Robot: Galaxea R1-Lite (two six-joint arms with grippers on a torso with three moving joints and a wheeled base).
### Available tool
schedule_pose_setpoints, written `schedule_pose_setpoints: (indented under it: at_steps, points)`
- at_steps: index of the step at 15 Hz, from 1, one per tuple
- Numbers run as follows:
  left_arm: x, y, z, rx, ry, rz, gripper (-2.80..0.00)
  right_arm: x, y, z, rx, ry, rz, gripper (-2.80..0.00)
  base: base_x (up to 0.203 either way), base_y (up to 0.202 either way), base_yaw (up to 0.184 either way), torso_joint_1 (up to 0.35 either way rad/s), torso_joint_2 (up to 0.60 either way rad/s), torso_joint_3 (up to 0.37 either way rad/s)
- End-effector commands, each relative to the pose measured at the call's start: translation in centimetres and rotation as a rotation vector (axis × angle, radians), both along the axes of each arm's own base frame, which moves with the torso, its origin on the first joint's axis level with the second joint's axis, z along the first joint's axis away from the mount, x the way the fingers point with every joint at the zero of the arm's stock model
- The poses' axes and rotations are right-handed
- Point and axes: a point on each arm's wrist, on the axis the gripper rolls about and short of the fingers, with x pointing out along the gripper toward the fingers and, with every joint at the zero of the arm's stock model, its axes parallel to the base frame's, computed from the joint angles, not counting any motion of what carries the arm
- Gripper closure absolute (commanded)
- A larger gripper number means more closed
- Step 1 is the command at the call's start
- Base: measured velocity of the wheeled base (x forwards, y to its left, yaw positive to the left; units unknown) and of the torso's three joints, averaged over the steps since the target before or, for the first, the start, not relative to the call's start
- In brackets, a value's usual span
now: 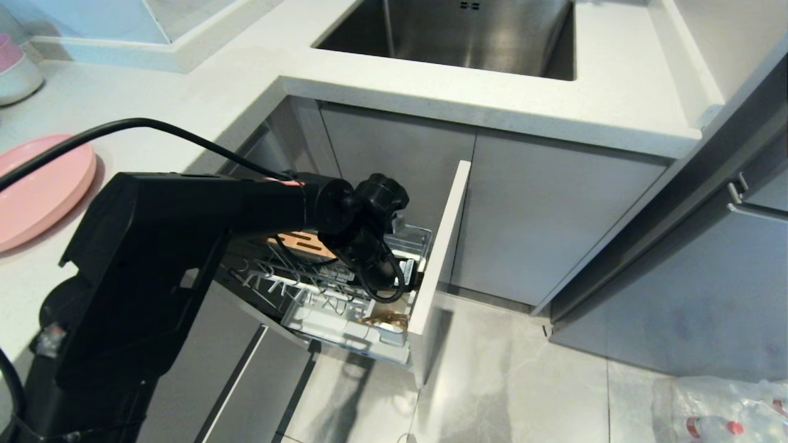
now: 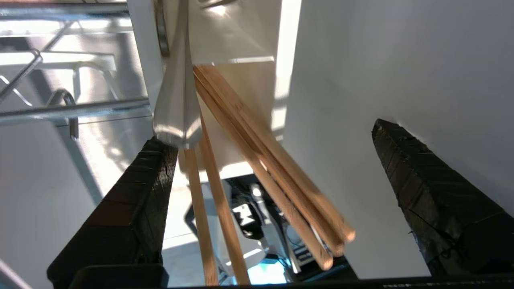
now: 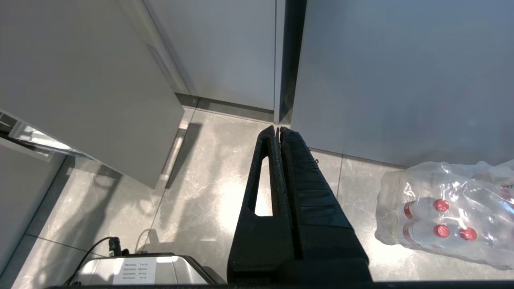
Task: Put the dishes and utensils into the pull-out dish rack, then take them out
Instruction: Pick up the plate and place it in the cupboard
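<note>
White stone counter (image 1: 203, 92) with a steel sink (image 1: 455, 31), grey cabinet fronts, pale tiled floor (image 1: 511, 381). Counted from your left: one pink plate (image 1: 43, 184) on the counter; one pull-out dish rack (image 1: 345, 289) drawn out; one spoon (image 2: 176, 92) and the chopsticks (image 2: 261, 160) upright in its caddy. Left gripper (image 2: 273, 136) reaches down into the rack, jaws spread, released. Right gripper (image 3: 278, 130) hangs over the floor, clenched, empty.

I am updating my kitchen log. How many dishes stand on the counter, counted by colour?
Pink: 2, the plate and the top bowl of the stack
White: 1, the bottom bowl
Total: 3
</note>
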Motion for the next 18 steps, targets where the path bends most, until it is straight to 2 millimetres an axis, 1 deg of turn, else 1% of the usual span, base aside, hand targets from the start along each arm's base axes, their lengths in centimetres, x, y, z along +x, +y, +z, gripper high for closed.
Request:
schedule_pose_setpoints:
  at_steps: [1,4,7,11,15,17,18]
  points:
    - [0.0,0.0,-0.1,0.002,0.005,0.005,-2.8,0.0,0.0,0.0,0.0,0.001,0.0,0.0,0.0,0.0,0.0,0.0,0.0,0.0]
    - [0.0,0.1,0.1,0.006,-0.006,0.016,-2.8,0.0,0.0,0.0,0.0,0.001,0.0,0.0,0.0,0.0,0.0,0.0,0.0,0.0]
    - [0.1,0.3,0.2,0.05,-0.036,0.05,-2.8,0.0,0.0,0.0,0.0,0.001,0.0,0.0,0.0,0.0,0.0,0.0,0.0,0.0]
    - [-0.1,0.5,0.9,0.054,-0.059,0.063,-2.8,0.0,0.0,0.0,0.0,0.001,0.0,0.0,0.0,0.0,0.0,0.0,0.0,0.0]
    - [0.2,1.3,2.2,0.049,-0.127,0.107,-2.8,0.0,0.0,0.0,0.0,0.001,0.0,0.0,0.0,0.0,0.0,0.0,0.0,0.0]
    - [-0.1,2.0,3.7,0.061,-0.174,0.142,-2.8,0.0,0.0,0.0,0.0,0.001,0.0,0.0,0.0,0.0,0.0,0.0,0.0,0.0]
    - [-0.2,2.4,4.3,0.062,-0.194,0.158,0.0,0.0,0.0,0.0,0.0,0.001,0.0,0.0,0.0,0.0,0.0,0.0,0.0,0.0]
